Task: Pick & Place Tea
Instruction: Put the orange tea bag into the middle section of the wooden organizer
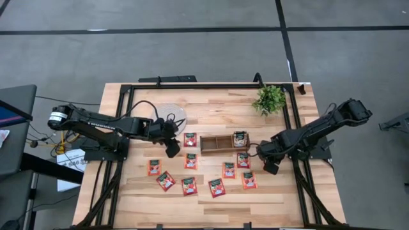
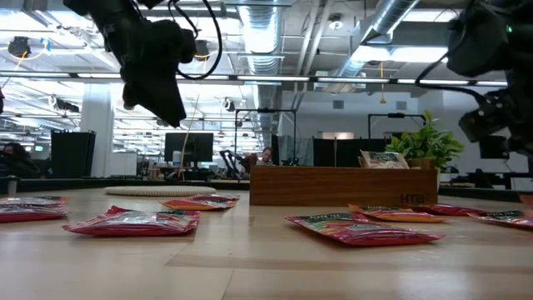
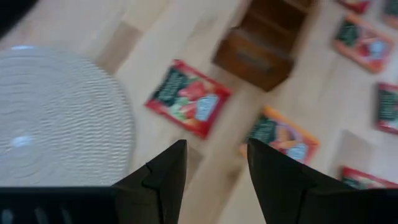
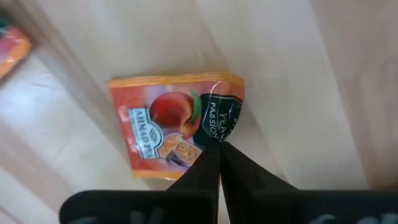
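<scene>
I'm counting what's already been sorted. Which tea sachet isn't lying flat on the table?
The sachet standing upright in the wooden tray's end compartment, on the right arm's side. All the others, except the one held in the right gripper, lie flat on the table around the tray.

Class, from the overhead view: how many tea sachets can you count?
10. One sachet left of the wooden tray, eight below it in the picture, one in its right compartment. Arms may hide more.

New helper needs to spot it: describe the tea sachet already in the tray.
Find the brown wooden tray mid-table. In its compartment nearest the potted plant stands a tea sachet. Only it is in the tray; the rest are outside.
</scene>
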Available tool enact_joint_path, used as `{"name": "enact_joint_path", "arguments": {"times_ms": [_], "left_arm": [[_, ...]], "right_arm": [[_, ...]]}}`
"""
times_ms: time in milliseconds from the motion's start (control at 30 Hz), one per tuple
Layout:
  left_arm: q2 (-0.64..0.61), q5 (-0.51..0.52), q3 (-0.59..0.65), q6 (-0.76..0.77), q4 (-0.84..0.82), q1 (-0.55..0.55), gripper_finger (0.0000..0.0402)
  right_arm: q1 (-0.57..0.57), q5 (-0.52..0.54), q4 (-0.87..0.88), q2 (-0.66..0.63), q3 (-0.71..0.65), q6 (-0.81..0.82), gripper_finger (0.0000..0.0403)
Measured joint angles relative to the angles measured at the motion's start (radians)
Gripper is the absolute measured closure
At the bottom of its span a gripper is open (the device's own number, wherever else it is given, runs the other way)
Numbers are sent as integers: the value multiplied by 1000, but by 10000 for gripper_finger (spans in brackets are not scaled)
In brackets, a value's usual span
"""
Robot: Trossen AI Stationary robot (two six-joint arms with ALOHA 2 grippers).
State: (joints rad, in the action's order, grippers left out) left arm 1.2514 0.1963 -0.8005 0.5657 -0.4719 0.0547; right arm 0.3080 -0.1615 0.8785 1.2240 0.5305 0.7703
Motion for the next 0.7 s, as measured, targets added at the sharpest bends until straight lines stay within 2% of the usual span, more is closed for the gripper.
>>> {"name": "enact_joint_path", "arguments": {"times_ms": [167,400,700], "left_arm": [[0,-87,0,4,81,0,241],[0,-188,-1,43,169,0,241],[0,-222,-1,56,191,0,241]], "right_arm": [[0,32,102,-1,99,-47,402],[0,182,285,7,312,-122,403],[-13,388,342,14,529,-232,403]]}}
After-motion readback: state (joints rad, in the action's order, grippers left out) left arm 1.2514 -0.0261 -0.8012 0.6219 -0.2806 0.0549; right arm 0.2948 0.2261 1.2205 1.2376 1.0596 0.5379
